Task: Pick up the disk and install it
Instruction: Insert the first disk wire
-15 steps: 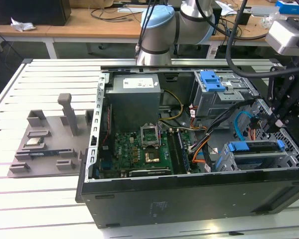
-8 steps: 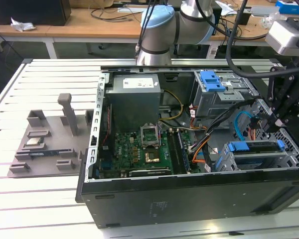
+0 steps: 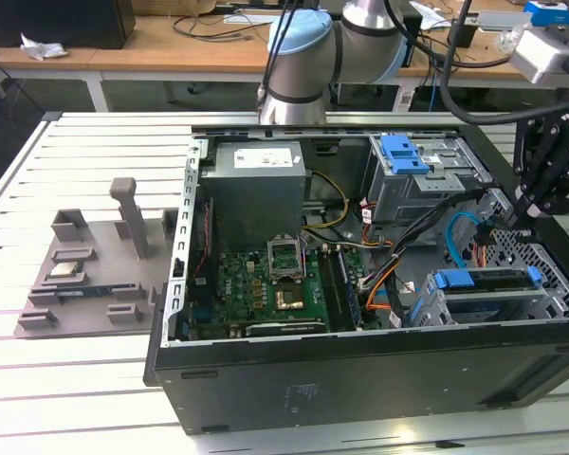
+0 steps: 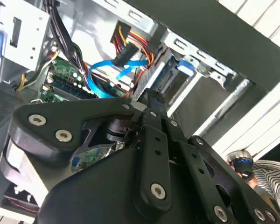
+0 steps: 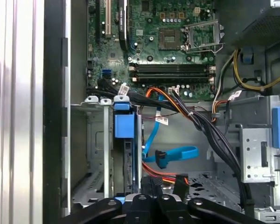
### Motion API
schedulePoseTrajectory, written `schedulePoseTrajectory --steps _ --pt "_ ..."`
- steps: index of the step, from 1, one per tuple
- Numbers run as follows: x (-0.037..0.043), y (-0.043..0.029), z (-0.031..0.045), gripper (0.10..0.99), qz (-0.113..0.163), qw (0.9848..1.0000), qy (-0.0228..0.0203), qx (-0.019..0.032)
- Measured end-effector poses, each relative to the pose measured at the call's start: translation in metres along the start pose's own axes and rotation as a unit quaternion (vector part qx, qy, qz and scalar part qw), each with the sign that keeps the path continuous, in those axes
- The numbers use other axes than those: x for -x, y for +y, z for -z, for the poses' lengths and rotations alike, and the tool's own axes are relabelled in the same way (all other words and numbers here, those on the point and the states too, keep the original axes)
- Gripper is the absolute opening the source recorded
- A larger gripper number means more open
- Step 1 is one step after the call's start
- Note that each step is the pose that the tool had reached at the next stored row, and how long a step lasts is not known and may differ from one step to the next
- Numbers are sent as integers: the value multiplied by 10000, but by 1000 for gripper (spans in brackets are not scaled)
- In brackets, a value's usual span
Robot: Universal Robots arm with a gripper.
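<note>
Inside open computer case (image 3: 360, 379), blue-framed silver disk (image 5: 124, 127) stands slotted, claw (image 5: 158, 192) pinched together.

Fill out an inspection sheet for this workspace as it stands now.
Surface: white slatted table carrying an open computer case.
Job's things: disk in its blue frame sits in the drive cage at the exterior view's lower right; full seating cannot be told.
Clutter: grey tray of fixtures beside the case, at the exterior view's left.
Grippers: pincer over the drive cage, close to the disk.
Cables: blue cable looped loose inside the case; black bundle running alongside.
Surroundings: wooden bench behind the table, strewn with cords; robot arm standing behind the case.
</note>
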State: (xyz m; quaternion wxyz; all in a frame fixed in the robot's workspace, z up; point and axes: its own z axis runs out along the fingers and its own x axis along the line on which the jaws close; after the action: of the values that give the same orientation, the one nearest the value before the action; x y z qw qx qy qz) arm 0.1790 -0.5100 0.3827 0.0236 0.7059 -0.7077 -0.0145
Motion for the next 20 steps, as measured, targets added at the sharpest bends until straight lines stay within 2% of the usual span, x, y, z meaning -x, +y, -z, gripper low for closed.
schedulePoseTrajectory --steps 1,3,4,5,10,11,13,14,16,19,20 --pt "54 -26 -20 106 0 10000 21 0" --pt "113 -60 -43 106 -2 10000 43 1" --pt "235 -128 -104 106 -4 10000 86 2" --pt "257 -155 -120 106 -4 10000 91 2" --pt "258 -157 -120 114 -5 10000 92 3" --pt "258 -157 -120 235 -5 10000 92 3" --pt "259 -157 -120 235 -5 10000 92 3" --pt "259 -158 -120 302 -5 10000 92 2" --pt "268 -157 -123 302 -5 10000 93 3" --pt "360 -159 -153 302 -5 10000 95 2" --pt "381 -160 -180 302 -6 9999 110 3"
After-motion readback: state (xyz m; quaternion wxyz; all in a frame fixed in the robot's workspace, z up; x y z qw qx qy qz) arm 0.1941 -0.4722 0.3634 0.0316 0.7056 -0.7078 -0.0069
